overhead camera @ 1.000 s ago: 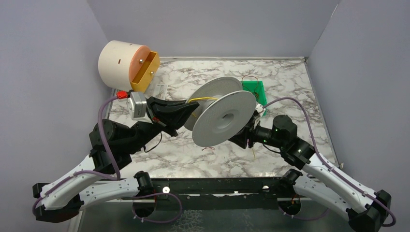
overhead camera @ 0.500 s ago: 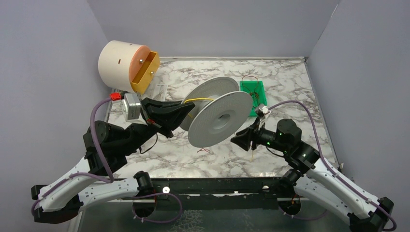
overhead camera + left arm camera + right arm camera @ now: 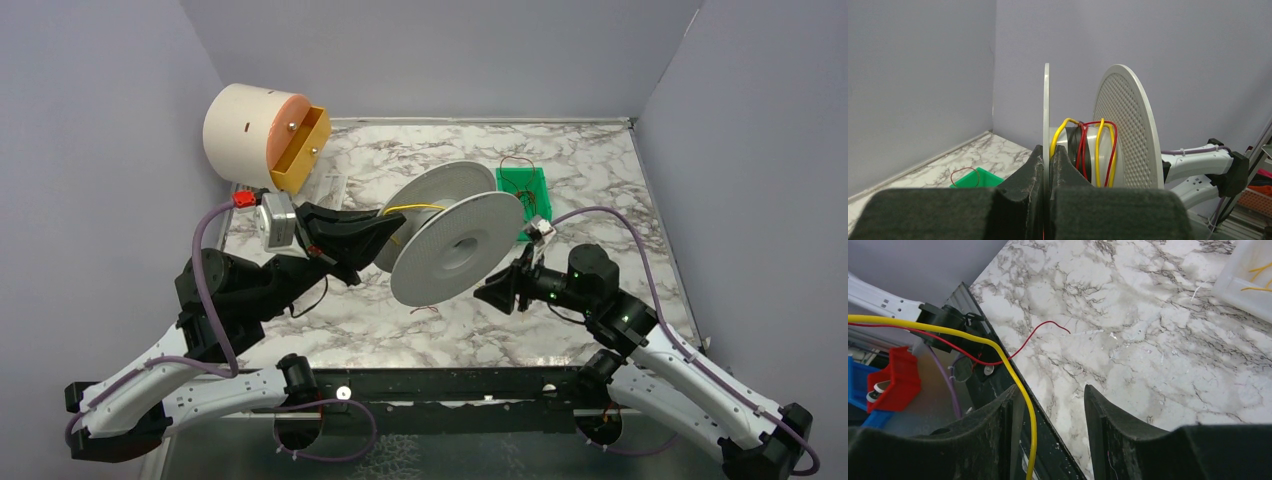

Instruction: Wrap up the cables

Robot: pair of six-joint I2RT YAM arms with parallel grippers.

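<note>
Above the marble table (image 3: 600,160), in the top view, the left gripper (image 3: 385,228) holds a white plastic spool (image 3: 455,245) aloft by one flange. The right gripper (image 3: 497,290) is just beside its lower rim, and a green tray (image 3: 527,185) lies behind. From the left wrist, the jaws are clenched on the thin, smooth flange; the other flange is finely perforated. The cables (image 3: 1096,150), glossy yellow and red, sit in a few slack loops round the hub, so wrapping looks begun but far from snug. From the right wrist, the fingers stand apart and the yellow cable (image 3: 1015,377) passes between them unpinched, its free length not yet wound.
</note>
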